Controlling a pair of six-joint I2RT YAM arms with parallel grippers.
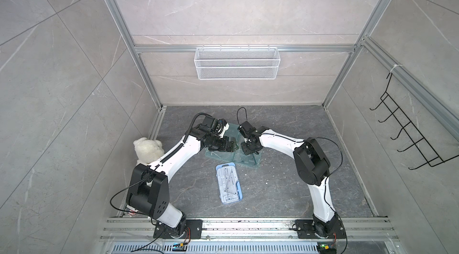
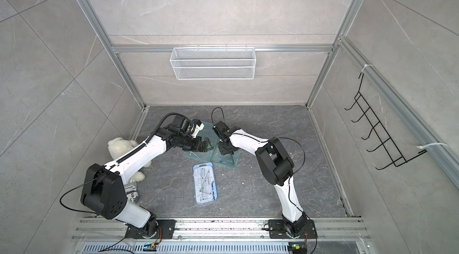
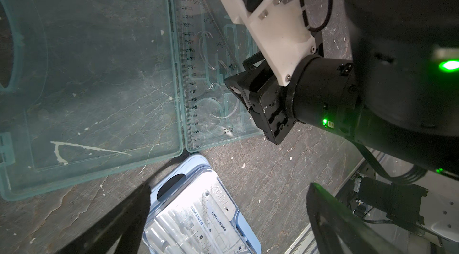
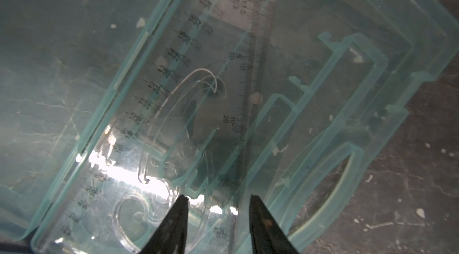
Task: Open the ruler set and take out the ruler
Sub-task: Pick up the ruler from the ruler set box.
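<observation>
The ruler set is a clear teal case (image 1: 248, 159) (image 2: 226, 159) lying opened flat on the dark table, its empty lid (image 3: 94, 79) beside its base (image 4: 347, 91). In the base lie a long clear straight ruler (image 3: 190, 79) (image 4: 159, 76), a set square (image 4: 248, 66) and a curve template (image 4: 139, 210). My right gripper (image 4: 219, 199) (image 1: 244, 147) points down into the base, jaws partly apart, its fingertips straddling the edge of the stacked rulers. My left gripper (image 3: 228, 205) (image 1: 233, 146) hovers wide open over the case, holding nothing.
A second, closed blue ruler case (image 1: 229, 183) (image 3: 196, 215) lies nearer the front of the table. A white teddy bear (image 1: 147, 149) sits at the left wall. A mesh basket (image 1: 237, 62) hangs on the back wall and a black hook rack (image 1: 409, 138) on the right.
</observation>
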